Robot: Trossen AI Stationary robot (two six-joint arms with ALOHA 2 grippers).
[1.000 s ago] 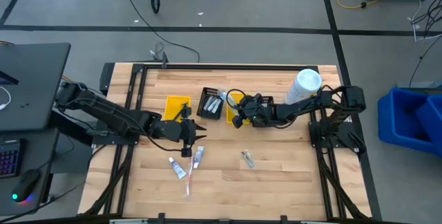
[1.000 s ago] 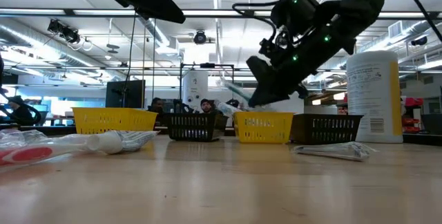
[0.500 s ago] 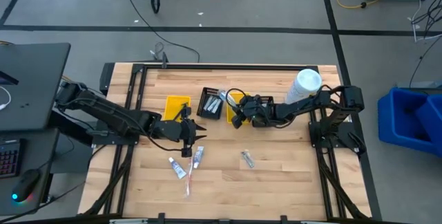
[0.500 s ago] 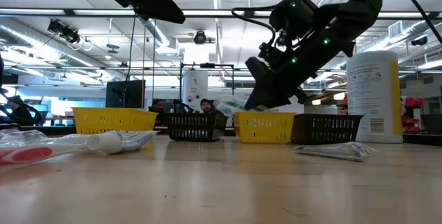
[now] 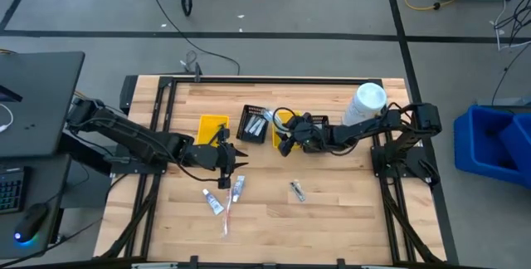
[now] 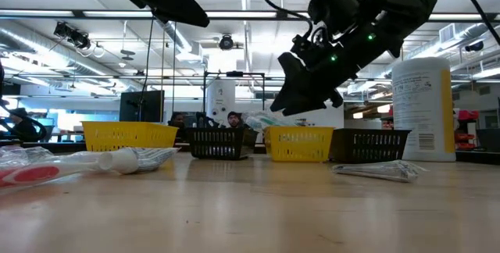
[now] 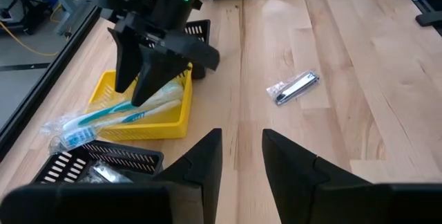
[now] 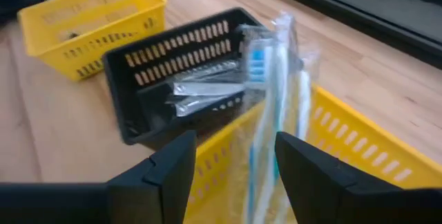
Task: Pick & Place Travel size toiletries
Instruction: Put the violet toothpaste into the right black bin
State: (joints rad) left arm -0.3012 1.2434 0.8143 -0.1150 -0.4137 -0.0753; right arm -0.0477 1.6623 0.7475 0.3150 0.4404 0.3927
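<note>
Two wrapped toothbrushes lie tilted over the yellow bin's rim just ahead of the right hand, whose fingers stand open and empty: light, stiff, slippery in film, probably best pinched mid-handle across the width.

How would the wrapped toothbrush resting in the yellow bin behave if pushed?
The toothbrush lies with its head out over the yellow bin rim, so a push would probably pivot or slide it. Its clear wrapper looks slick and loose, likely crinkling and slipping under the pincer. It is slim, so probably light.
</note>
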